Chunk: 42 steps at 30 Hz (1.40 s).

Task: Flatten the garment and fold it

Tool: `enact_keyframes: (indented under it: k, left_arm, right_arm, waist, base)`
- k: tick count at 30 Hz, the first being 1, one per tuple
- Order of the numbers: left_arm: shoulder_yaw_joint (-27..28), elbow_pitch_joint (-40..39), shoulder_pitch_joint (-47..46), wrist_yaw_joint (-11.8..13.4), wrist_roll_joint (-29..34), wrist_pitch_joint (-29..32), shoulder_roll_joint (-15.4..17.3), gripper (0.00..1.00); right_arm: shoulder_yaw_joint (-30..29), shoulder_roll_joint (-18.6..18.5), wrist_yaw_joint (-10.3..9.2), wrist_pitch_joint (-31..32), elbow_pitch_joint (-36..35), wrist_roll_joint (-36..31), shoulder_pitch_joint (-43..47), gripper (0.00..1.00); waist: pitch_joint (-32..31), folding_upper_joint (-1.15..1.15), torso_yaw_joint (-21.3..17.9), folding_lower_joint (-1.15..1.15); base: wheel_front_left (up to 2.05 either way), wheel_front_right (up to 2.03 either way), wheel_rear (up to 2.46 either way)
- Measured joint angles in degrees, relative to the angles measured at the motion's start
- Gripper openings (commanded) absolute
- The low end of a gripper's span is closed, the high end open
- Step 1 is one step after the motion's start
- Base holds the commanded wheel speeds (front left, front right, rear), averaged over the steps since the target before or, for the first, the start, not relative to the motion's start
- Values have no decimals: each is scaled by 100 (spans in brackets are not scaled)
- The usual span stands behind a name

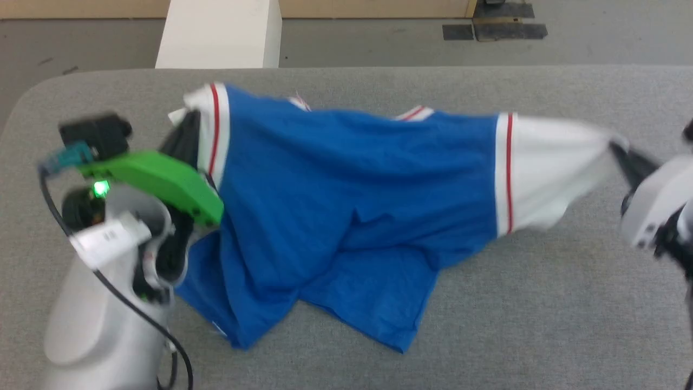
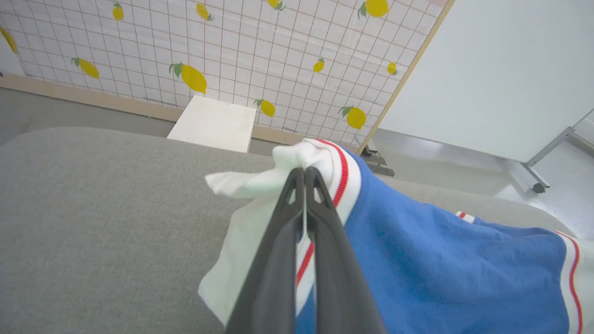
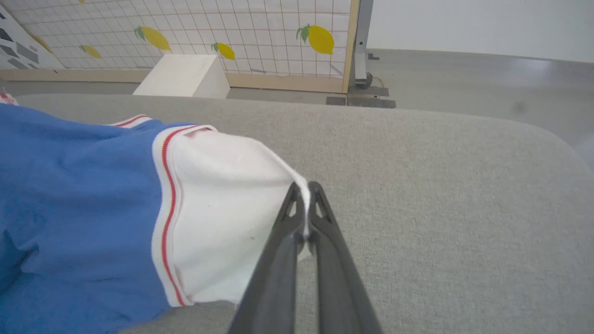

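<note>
Head view: I see the left pincer (image 1: 188, 118) clamped on one white sleeve, the right pincer (image 1: 616, 145) clamped on the other; the garment (image 1: 346, 216) spans between them, blue body sagging onto the counter (image 1: 541, 303).

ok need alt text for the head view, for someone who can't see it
The garment, a blue T-shirt with white, red-striped sleeves, is stretched sideways over a grey table, the left gripper pinching one sleeve and the right gripper the other. Its lower half lies crumpled on the table; a white block stands on the floor beyond.
</note>
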Motion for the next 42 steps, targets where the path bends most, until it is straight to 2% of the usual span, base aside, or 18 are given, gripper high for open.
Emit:
enact_keyframes:
  k: [4,10,14,18,21,26,31,35,42]
  left_arm:
    - [155,1,-910,-152,-270,176,22,0]
    - [198,476,-2452,-231,-57,344,325,0]
    - [144,1143,-3424,-12,234,463,396,0]
    - [73,1634,-4273,147,556,409,470,0]
    - [10,1947,-4950,274,869,104,477,0]
    - [29,2273,-5742,417,1150,-567,463,0]
    - [98,2624,-5998,390,1114,-1091,377,0]
    - [116,2843,-5844,166,932,-1378,211,0]
    - [20,3059,-4740,-281,664,-1883,64,0]
  right_arm:
    - [-105,-4,0,175,-163,530,-973,0]
    - [-164,136,0,614,207,931,-2698,0]
    - [-105,199,0,482,835,483,-3872,0]
    - [-199,470,0,145,1495,149,-4925,0]
    - [-312,645,0,-320,1962,-194,-5795,0]
    - [-597,825,0,-1027,2503,-558,-6741,0]
    - [-646,829,0,-1349,3017,-687,-7078,0]
    - [-550,720,0,-1418,3239,-527,-7003,0]
    - [-261,464,0,-1516,3181,361,-5883,0]
  waist:
    - [-87,0,17,0]
    - [45,0,-32,0]
    - [248,0,-82,0]
    - [493,0,-136,0]
    - [725,0,-189,0]
    - [1047,0,-254,1]
    - [1298,0,-290,0]
    - [1373,0,-244,0]
    - [1264,0,-86,0]
  base:
    - [0,0,0]
    - [0,0,0]
    - [0,0,0]
    - [0,0,0]
    - [0,0,0]
    - [0,0,0]
    - [0,0,0]
    - [0,0,0]
    - [0,0,0]
